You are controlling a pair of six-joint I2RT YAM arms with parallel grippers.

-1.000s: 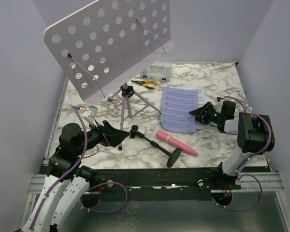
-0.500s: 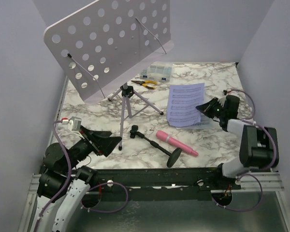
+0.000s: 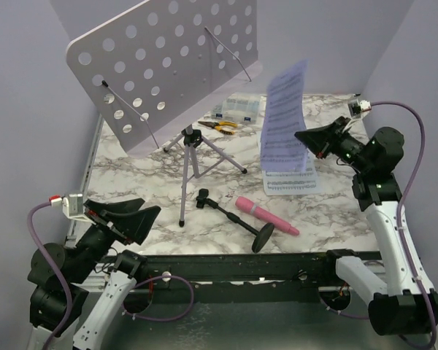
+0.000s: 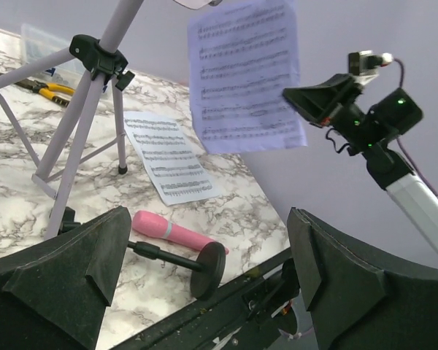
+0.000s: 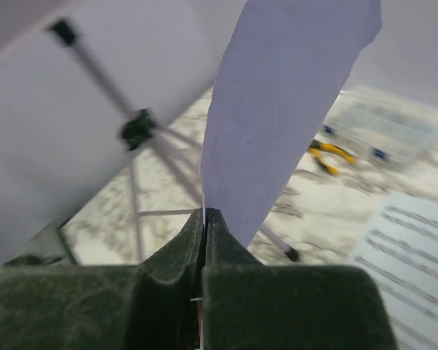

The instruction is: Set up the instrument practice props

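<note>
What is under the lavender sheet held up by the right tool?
The white sheet-music page lies flat on the marble table below the lavender sheet, which the right tool pinches by its edge. From above, the lavender sheet covers the white page's far part.

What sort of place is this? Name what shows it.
Probably a robot test cell, not a music room: a marble-patterned table boxed in by plain lilac walls, the left arm and right arm bolted to a rail at its near edge, and staged props such as a pink toy microphone.
</note>
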